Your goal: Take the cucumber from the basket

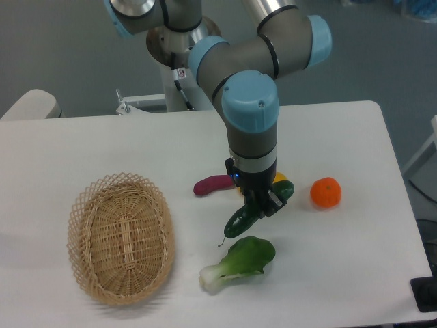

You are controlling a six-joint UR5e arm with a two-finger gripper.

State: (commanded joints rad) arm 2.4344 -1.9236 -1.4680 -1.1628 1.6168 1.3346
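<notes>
1. Gripping the dark green, glossy, slightly curved cucumber, the black two-finger gripper has its fingers closed around the vegetable's middle, so the cucumber hangs tilted, its lower end down to the left and its upper end up to the right.
2. The cucumber is out of the oval, shallow, tan woven wicker basket and well apart from it, off to the basket's right.
3. The basket sits on the white table at the left, with nothing visible inside it.
4. Just below the cucumber's lower end lies a leafy green bok choy with a white stem; whether the two touch cannot be told.
5. A dark reddish-purple elongated vegetable lies to the left of the gripper.
6. A yellow rounded fruit is mostly hidden behind the gripper and wrist.
7. A round orange fruit rests on the table to the right, apart from the cucumber.
8. The grey arm with light blue joint caps comes down from above.
</notes>
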